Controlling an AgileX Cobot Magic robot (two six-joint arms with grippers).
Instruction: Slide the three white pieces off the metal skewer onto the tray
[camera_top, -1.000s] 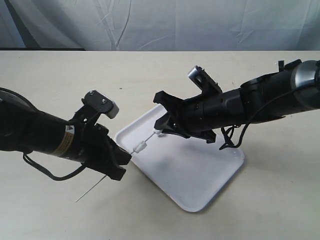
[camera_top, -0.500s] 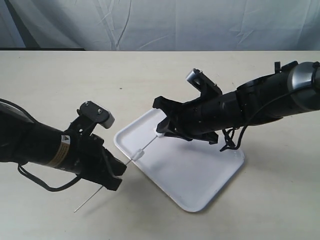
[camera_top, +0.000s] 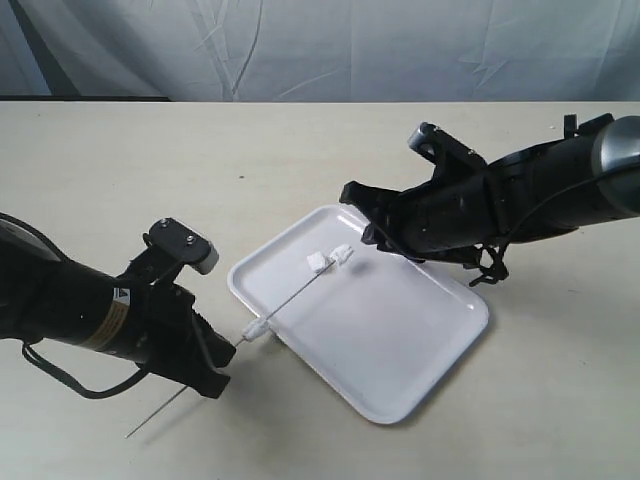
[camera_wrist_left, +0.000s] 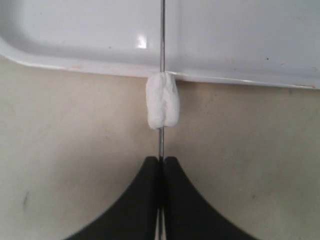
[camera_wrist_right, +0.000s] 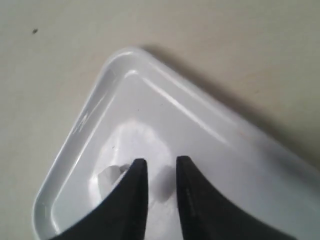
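One white piece lies loose on the tray (camera_top: 400, 340) near its far left corner, just beside a second one still on the tip of the metal skewer (camera_wrist_left: 161, 30). We see the third white piece (camera_wrist_left: 162, 100) threaded on the skewer, right at the tray's left rim. Our left pincer (camera_wrist_left: 161, 161) is clamped on the skewer just behind that piece, over the beige surface (camera_top: 300, 150). Our right pincer (camera_wrist_right: 159, 162) hovers above those first two pieces, fingers a little apart.
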